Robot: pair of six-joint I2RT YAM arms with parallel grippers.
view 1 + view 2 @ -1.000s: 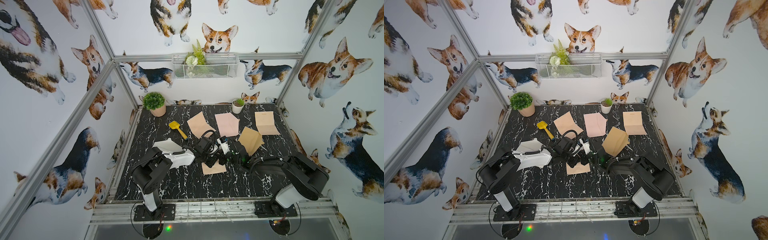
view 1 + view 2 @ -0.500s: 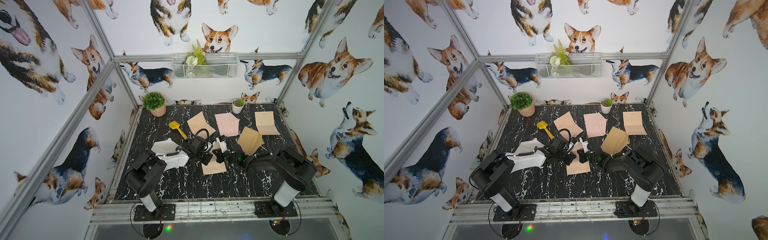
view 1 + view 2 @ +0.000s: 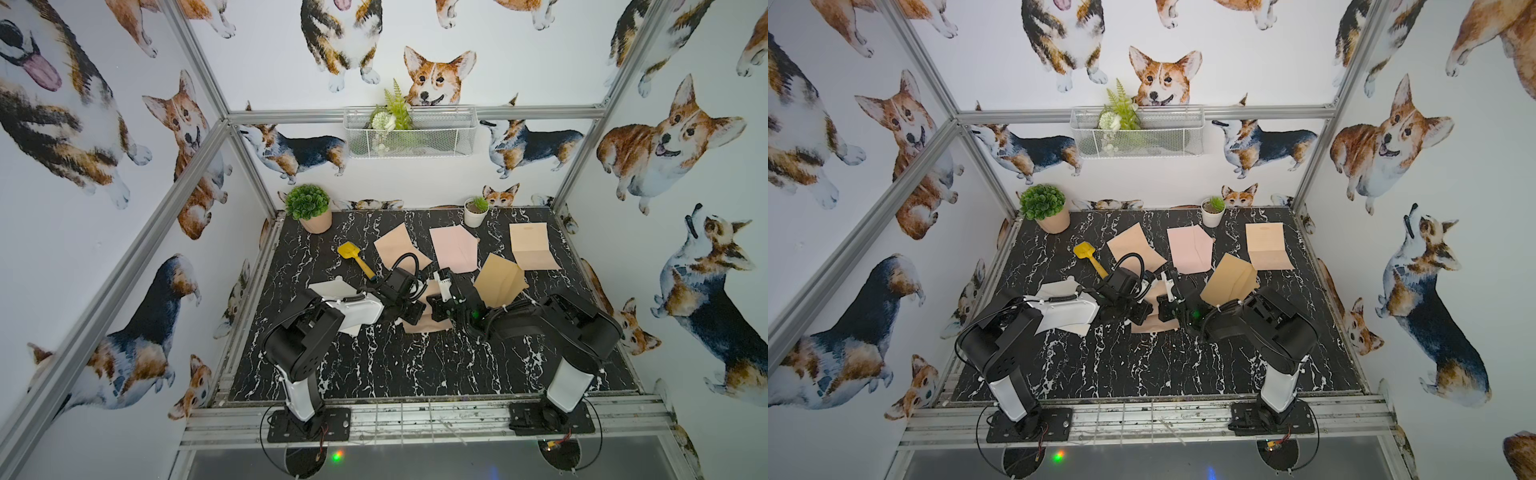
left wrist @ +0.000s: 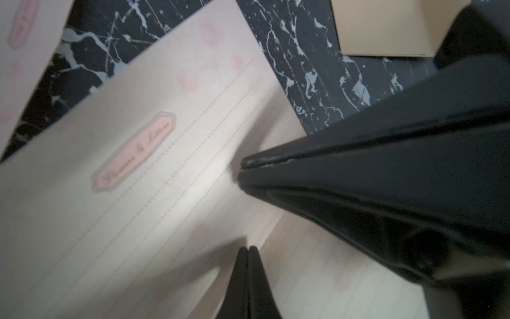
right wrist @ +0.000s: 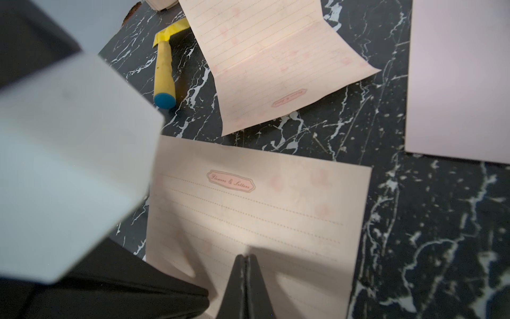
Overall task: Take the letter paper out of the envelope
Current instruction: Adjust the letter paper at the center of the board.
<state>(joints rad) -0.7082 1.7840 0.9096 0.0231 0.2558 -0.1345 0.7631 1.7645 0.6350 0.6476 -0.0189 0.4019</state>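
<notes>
Looking through the wrist cameras, I see both pincers fully closed, the tips meeting with no gap. The left gripper [image 4: 247, 250] points down at the letter paper [image 4: 138, 179], a lined peach sheet with a pink "Flowers & Letters" label. The right gripper [image 5: 246, 258] sits over the same sheet from the opposite side. Whether either pincer has a fold of the sheet nipped or only presses on it, I cannot tell. In the left wrist view, the right gripper's closed fingers [image 4: 303, 171] reach the sheet close to my left tips.

In both top views the sheet lies on the black marble tabletop [image 3: 374, 365] between the two wrists, mostly hidden by them and outside every envelope. The brown envelope [image 3: 498, 280] lies flat just beside the right arm, near the sheet. A pink envelope [image 3: 453, 249] lies flat farther back, and a white envelope [image 3: 328, 289] is partly under the left arm. A second lined sheet [image 3: 399, 249] rests next to the yellow toy shovel [image 3: 353, 257], and a folded sheet [image 3: 532, 247] lies at the far right.
</notes>
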